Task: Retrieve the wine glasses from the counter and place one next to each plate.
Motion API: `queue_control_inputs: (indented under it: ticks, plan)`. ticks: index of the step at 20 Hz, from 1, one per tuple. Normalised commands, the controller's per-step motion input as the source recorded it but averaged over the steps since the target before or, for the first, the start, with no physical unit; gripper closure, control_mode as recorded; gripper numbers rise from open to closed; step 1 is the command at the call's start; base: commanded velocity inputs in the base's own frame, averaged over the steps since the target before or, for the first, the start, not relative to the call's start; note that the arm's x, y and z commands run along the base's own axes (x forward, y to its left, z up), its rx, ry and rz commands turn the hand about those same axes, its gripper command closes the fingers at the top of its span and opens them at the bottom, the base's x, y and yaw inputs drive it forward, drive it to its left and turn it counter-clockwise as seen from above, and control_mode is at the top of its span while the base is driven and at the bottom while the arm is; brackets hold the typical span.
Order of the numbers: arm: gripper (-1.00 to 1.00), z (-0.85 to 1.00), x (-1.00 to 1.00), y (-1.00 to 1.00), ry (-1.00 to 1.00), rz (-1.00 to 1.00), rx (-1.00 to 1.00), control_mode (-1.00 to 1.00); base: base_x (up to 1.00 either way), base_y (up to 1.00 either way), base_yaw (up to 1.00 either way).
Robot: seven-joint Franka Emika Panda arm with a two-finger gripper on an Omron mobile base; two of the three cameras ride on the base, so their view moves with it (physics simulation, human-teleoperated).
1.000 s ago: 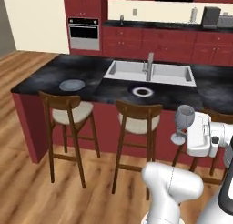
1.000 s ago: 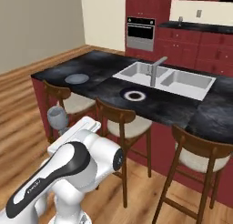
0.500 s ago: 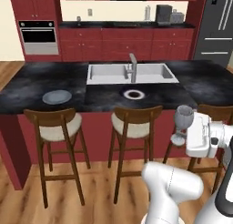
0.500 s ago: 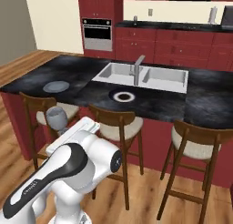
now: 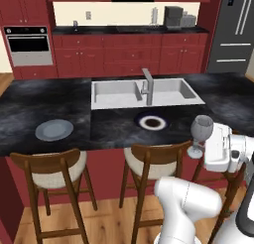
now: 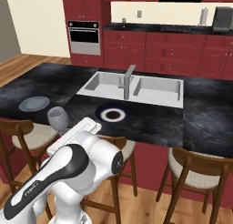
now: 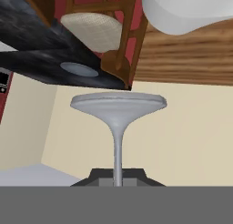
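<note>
Black marble-look island top [image 5: 114, 129] with its white sink [image 5: 119, 91] lies ahead, and the clear stemmed wine glass [image 5: 201, 134] rides upright at its near edge, clenched in the gripper [image 5: 211, 151], grey-blue round plate [image 5: 53, 130] well left.

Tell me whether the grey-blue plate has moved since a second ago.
No. The grey-blue plate lies left of the sink near the island front edge, as before; only the camera shifted.

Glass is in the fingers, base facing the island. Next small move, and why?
Probably carry the wine glass forward over the island toward the nearer plate: the gripper holds it by the stem, short of the island edge above the stools.
</note>
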Motion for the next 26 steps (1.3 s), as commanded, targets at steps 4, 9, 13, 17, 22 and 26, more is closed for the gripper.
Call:
queue_control_inputs:
  ticks: [4, 9, 13, 17, 22, 26]
  plan:
    - [1.00, 0.00, 0.00, 0.00, 0.00, 0.00, 0.00, 1.00, 0.56, 0.00, 0.00]
    - [1.00, 0.00, 0.00, 0.00, 0.00, 0.00, 0.00, 1.00, 0.47, -0.07, 0.02]
    - [1.00, 0.00, 0.00, 0.00, 0.00, 0.00, 0.00, 1.00, 0.19, 0.00, 0.14]
    - [1.00, 0.00, 0.00, 0.00, 0.00, 0.00, 0.00, 1.00, 0.19, -0.07, 0.31]
    - [1.00, -0.02, 0.09, -0.04, 0.01, 0.04, 0.00, -1.00, 0.18, -0.09, 0.28]
    - [1.00, -0.14, 0.54, -0.36, 0.09, 0.14, 0.00, -1.00, 0.00, 0.00, 0.00]
